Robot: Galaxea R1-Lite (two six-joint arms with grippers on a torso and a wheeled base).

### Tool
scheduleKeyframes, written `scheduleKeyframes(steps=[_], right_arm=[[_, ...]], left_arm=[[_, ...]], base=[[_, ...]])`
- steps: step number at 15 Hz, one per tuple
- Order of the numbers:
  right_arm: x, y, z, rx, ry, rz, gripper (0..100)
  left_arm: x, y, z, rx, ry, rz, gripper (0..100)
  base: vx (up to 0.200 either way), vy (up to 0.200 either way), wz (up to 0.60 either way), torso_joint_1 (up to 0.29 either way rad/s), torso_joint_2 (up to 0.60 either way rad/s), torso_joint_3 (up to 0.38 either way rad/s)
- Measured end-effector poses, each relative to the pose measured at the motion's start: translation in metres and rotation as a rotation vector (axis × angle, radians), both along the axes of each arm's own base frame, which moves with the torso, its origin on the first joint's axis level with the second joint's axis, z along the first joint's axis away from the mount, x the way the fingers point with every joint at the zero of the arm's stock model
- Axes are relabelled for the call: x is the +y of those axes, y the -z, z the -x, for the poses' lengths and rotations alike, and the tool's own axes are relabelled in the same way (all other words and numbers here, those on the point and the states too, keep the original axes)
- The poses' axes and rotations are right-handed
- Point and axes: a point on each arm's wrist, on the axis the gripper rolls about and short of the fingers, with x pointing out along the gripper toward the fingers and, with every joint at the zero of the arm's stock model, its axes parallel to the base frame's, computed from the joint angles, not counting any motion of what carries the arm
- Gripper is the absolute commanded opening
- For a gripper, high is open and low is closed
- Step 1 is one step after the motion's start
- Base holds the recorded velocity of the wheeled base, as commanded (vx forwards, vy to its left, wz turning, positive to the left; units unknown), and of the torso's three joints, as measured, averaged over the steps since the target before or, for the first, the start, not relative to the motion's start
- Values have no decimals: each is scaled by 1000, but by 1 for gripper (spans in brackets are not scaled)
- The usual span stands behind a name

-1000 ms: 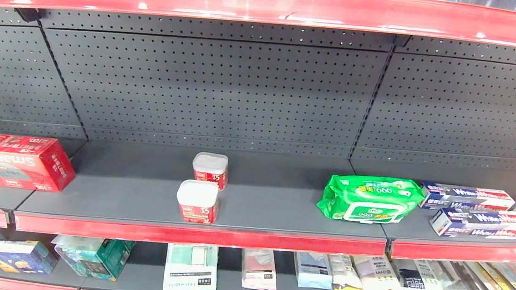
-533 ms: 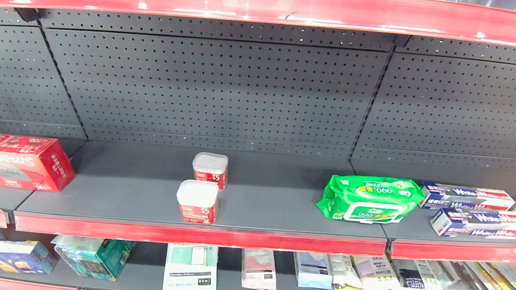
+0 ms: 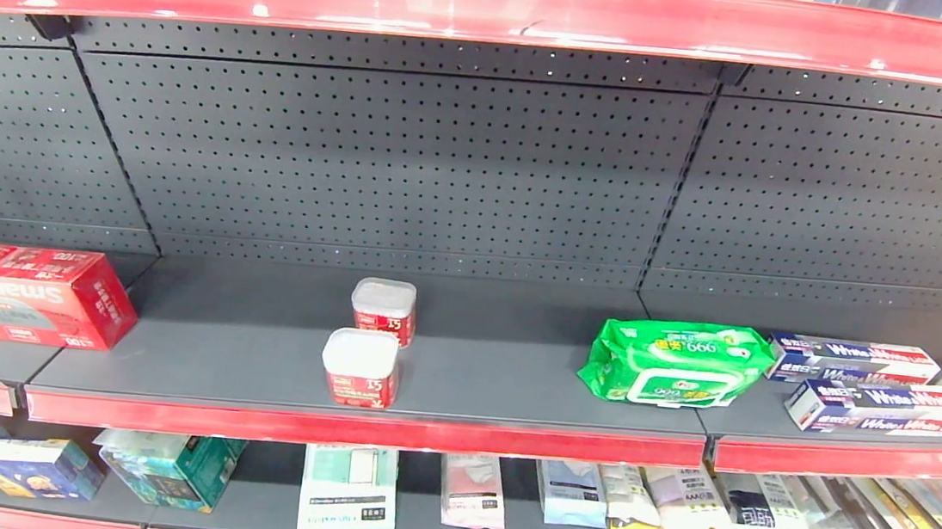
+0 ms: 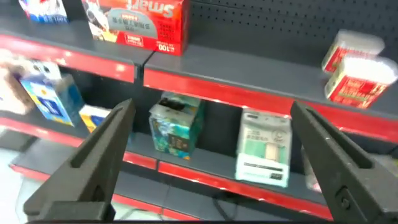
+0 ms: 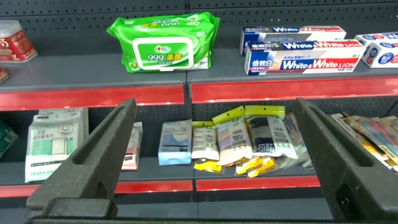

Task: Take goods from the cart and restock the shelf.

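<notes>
Fingers (image 4: 93,162) of left gripper (image 4: 211,109) and right gripper (image 5: 214,102) spread wide, empty, facing the shelf (image 3: 255,347) holding jars (image 3: 361,366), wipes pack (image 3: 673,362), toothpaste boxes (image 3: 873,398).

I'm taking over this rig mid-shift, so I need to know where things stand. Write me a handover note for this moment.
Left end effector: open, empty, in front of the lower shelves.
Right end effector: open, empty, lower than the green wipes pack.
Middle shelf: red box at left, two red tubs centre, one behind the other; wipes pack and toothpaste boxes at right.
Done: these goods are on the shelf.
Left: wide bare gaps between them; probably fetch the next item from the cart.
</notes>
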Motion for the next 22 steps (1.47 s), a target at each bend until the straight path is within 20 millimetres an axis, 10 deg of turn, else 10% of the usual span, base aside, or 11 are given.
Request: scheduleKeyframes(steps=[7,22], right_arm=[[0,0,0,0,0,-1,100],[0,0,0,1,-4,9,100]], left_arm=[[-7,0,-7,-76,338,-203,100],[-6,11,-11,-55,276,-131,100]], base=[[0,0,0,0,0,0],[0,0,0,0,0,0]])
